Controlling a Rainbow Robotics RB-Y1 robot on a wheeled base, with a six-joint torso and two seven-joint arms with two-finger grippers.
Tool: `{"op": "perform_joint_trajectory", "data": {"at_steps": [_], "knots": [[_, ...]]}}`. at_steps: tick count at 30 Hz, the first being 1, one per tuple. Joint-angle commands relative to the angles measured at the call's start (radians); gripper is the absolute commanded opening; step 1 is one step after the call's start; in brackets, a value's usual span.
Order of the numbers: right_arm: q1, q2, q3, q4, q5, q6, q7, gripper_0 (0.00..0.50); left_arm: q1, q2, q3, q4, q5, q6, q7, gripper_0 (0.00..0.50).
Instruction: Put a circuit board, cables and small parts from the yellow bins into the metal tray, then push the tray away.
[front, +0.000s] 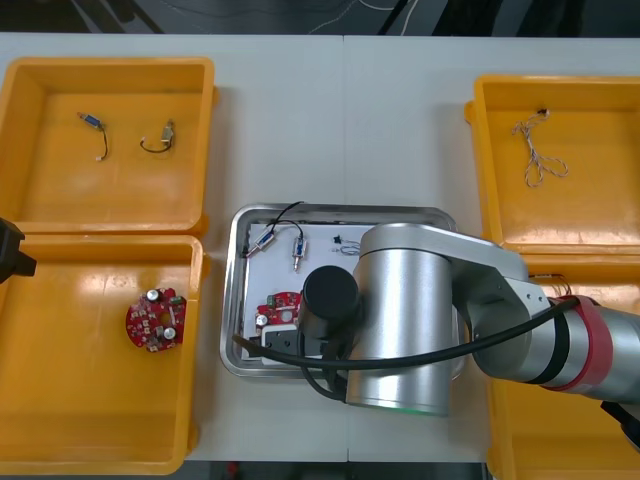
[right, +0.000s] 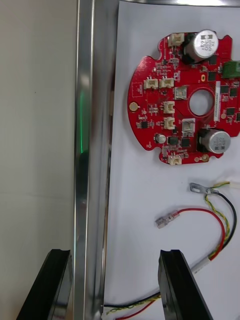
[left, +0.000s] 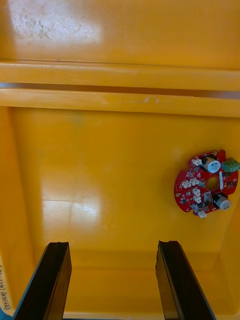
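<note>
The metal tray (front: 240, 228) lies mid-table, white inside. It holds a round red circuit board (front: 279, 306), cables with small metal parts (front: 268, 238) and a red and yellow cable (right: 212, 222). My right arm reaches over the tray's near-left corner. My right gripper (right: 114, 287) is open, and the tray's rim (right: 89, 150) runs up between its fingers. One finger is over the table, the other over the white lining short of the board (right: 185, 95). My left gripper (left: 114, 282) is open above the near left yellow bin (front: 70, 440), with a second board (left: 206, 182) beyond its fingers.
The second board (front: 156, 321) lies in the near left bin. The far left bin (front: 30, 200) holds two small cabled parts (front: 158, 141). A thin cable (front: 538, 152) lies in the far right bin (front: 480, 170). Bare table stretches beyond the tray.
</note>
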Motion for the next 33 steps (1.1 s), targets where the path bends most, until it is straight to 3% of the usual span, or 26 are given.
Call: {"op": "perform_joint_trajectory", "data": {"at_steps": [1, 7, 16, 24, 33], "knots": [[0.012, 0.025, 0.064, -0.007, 0.071, -0.039, 0.028, 0.500, 0.019, 0.019, 0.033, -0.028, -0.009, 0.006, -0.110, 0.500], [0.059, 0.028, 0.109, -0.006, 0.163, -0.061, 0.028, 0.500, 0.019, 0.019, 0.033, -0.028, -0.009, 0.006, -0.110, 0.500], [0.116, 0.056, 0.109, 0.025, 0.178, -0.059, 0.023, 0.500, 0.019, 0.019, 0.033, -0.028, -0.009, 0.006, -0.110, 0.500], [0.140, 0.108, 0.135, 0.077, 0.270, -0.059, 0.019, 0.500, 0.019, 0.019, 0.033, -0.028, -0.009, 0.006, -0.110, 0.500], [0.151, 0.091, 0.159, 0.082, 0.311, -0.082, 0.011, 0.500, 0.019, 0.019, 0.033, -0.028, -0.009, 0.006, -0.110, 0.500]]}}
